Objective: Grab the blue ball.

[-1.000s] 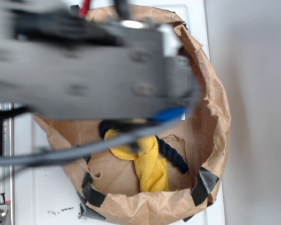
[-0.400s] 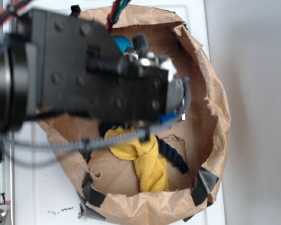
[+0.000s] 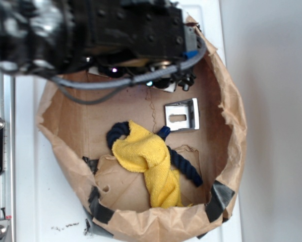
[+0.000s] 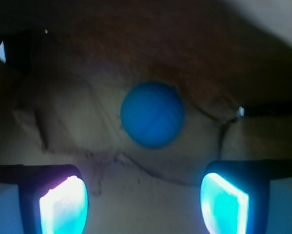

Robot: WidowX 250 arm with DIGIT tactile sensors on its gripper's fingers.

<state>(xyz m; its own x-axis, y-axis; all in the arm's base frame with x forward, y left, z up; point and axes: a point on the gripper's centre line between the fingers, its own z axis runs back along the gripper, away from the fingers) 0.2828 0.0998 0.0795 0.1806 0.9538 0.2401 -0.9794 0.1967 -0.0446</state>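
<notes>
white tabletop [image 3: 29, 201], plain grey wall [image 3: 277, 121] on the right, metal rail [image 3: 2, 166] on the left.

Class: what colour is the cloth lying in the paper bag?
Yellow; the cloth shows best in the exterior view.

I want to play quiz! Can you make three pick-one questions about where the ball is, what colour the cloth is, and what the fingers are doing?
1. Where is the blue ball?
A. On the paper floor ahead of the fingers
B. On the yellow cloth
C. Outside the bag

2. What colour is the cloth?
A. Red
B. Yellow
C. Green

3. What are the fingers doing?
A. Squeezing the ball
B. Holding the rope
C. Open, holding nothing

Answers: 1 A, the wrist view shows it lying on brown paper beyond them. 2 B, it looks bright yellow. 3 C, they stand apart with the ball untouched.
</notes>
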